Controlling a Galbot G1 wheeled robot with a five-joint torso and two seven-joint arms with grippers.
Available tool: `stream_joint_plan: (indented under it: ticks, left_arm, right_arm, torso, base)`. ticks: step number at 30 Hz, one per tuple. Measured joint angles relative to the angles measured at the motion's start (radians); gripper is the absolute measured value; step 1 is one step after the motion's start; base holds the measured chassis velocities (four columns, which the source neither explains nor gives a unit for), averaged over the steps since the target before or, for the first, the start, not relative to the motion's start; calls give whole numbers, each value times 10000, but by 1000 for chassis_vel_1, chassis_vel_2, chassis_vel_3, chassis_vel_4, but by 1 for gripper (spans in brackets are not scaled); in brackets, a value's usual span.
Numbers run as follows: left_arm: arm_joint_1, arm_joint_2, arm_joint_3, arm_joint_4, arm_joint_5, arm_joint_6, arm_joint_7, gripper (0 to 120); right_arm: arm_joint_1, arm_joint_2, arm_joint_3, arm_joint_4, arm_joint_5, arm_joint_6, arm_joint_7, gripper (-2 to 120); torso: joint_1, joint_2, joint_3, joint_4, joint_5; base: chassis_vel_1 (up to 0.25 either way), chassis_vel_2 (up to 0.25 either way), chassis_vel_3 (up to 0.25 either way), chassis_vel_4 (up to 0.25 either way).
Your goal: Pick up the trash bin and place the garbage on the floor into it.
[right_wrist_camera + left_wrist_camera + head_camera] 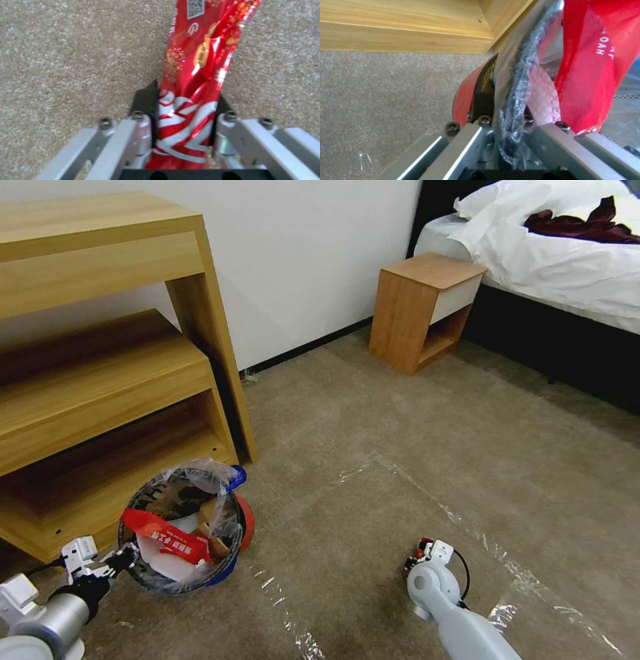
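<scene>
The trash bin (pixel 181 527), holding red wrappers and paper, sits on the floor (pixel 373 467) beside the wooden shelf (pixel 100 380), its rim clamped by the left gripper (pixel 123 560). Well apart, the right gripper (pixel 185 110) is closed on a crushed red wrapper (pixel 196 62) above the carpet.

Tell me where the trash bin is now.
In the head view, the trash bin is at lower left, beside the wooden shelf, with the left gripper clamped on its rim.
</scene>
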Motion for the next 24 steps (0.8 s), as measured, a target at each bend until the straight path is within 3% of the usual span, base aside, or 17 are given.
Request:
stream_joint_plan:
  ticks: [4, 14, 20, 22, 24]
  left_arm:
    - [0, -13, 6, 50, 0, -6, 0, 0]
    - [-60, 46, 7, 145, 8, -10, -8, 0]
    - [-133, 120, 22, 148, -23, -10, -73, 0]
    - [-121, 153, 32, 111, -27, -4, -102, 0]
    - [-112, 163, 35, 82, -29, -1, -109, 0]
  right_arm:
    - [0, 29, -66, -90, -133, 82, -65, 11]
    - [-151, -355, -3, 393, -458, 776, -749, 9]
    - [-336, -1068, 235, 1549, -925, 2207, -2250, 9]
    - [-377, -1509, 281, 2187, -1264, 3272, -3213, 9]
    - [-368, -1647, 266, 2367, -1350, 3663, -3498, 9]
  torso:
    - [0, 0, 0, 0, 0]
    - [0, 0, 1, -2, 2]
    - [0, 0, 1, -3, 1]
    - [0, 0, 1, -1, 1]
    - [0, 0, 1, -1, 0]
  base:
    - [0, 0, 0, 0]
    - [0, 0, 0, 0]
    - [0, 0, 0, 0]
    - [0, 0, 0, 0]
    - [0, 0, 0, 0]
